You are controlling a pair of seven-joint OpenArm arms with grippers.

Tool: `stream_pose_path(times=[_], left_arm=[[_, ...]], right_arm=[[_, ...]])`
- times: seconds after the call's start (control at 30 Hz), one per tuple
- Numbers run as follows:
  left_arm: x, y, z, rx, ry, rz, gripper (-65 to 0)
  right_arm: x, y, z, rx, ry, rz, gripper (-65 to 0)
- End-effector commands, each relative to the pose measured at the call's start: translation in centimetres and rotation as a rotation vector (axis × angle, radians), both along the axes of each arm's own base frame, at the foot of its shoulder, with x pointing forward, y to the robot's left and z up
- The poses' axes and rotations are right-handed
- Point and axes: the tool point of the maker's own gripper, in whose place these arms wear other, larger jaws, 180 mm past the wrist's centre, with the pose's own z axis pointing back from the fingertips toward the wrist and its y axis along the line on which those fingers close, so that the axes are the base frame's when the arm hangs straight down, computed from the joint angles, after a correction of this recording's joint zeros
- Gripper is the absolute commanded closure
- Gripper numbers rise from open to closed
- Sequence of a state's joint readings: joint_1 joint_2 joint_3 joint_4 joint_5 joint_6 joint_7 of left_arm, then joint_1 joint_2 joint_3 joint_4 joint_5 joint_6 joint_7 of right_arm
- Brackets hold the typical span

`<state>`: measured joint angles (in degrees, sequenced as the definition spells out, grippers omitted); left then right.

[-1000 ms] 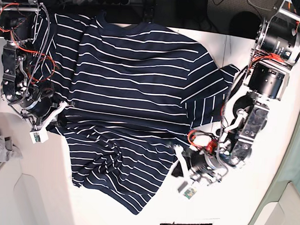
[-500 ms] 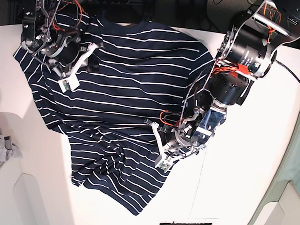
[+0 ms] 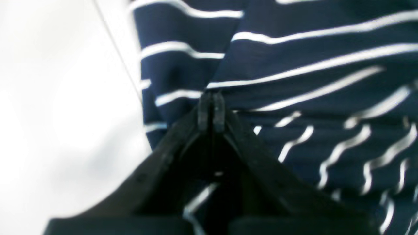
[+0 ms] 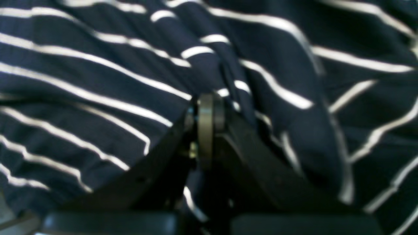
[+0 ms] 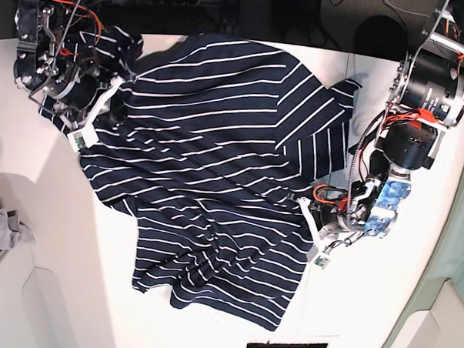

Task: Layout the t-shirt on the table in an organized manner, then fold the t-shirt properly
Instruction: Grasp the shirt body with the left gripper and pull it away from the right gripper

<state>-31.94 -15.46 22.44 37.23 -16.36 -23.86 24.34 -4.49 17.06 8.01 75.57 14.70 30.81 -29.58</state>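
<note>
T-shirt (image 5: pixel 216 181) is sprawling rumpled across the white desk (image 5: pixel 44 235), behaving soft, light and drapey, while both grippers' fingers are pinching its cloth at frame's upper left (image 5: pixel 104 107) and right edge (image 5: pixel 311 216), so you're better gripping hems.

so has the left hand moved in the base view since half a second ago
Yes. The left hand has swung away from the shirt's middle toward the t-shirt edge, nearer the bare table.

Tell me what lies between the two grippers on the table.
In the base view, the t-shirt spans the whole stretch between the right gripper and the left gripper, rumpled rather than flat; no bare table shows between them.
</note>
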Motion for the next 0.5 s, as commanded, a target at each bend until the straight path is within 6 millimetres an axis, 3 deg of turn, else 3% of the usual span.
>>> stream_pose_path(times=[0.0,0.17,0.23,0.33,0.47], left_arm=[[-0.8,1.9,-0.4,0.051,0.049,0.008,0.0],[-6.1,2.8,-3.0,-0.058,0.168,0.059,0.0],[-8.3,1.8,-3.7,-0.114,0.191,0.032,0.0],[-11.8,-1.9,-3.8,-0.221,0.219,-0.065,0.0],[-15.1,-7.6,-2.2,-0.356,0.212,-0.154,0.0]], right_arm=[[-0.2,-3.9,-1.0,-0.139,0.072,-0.024,0.0],[3.8,-5.8,-0.6,-0.097,0.068,-0.097,0.0],[5.8,-5.8,-0.1,-0.060,0.053,-0.124,0.0],[9.3,-6.1,1.4,-0.027,-0.001,-0.159,0.0],[12.9,-6.4,3.2,0.000,-0.059,-0.189,0.0]])
